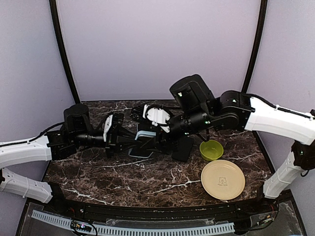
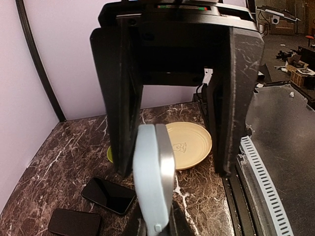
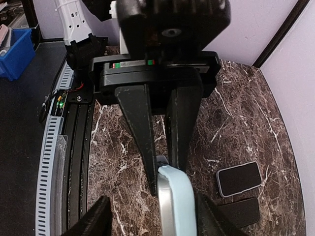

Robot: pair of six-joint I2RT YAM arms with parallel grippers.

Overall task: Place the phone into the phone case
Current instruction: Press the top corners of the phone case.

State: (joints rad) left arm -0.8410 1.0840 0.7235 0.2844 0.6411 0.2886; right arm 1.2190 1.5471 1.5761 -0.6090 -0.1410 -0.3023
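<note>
my left gripper point(image 2: 179, 162) gaped wide, phone point(image 2: 153, 182) standing on edge between its fingers. my right gripper point(image 3: 162, 167) clamped phone's top, above table point(image 1: 123, 182). case point(image 1: 183, 148) was up against phone.

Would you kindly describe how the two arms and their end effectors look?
Both arms have white link shells with black joints. The left end effector and right end effector are black, with long flat, scuffed fingers. Thin black cables run along the wrists.
</note>
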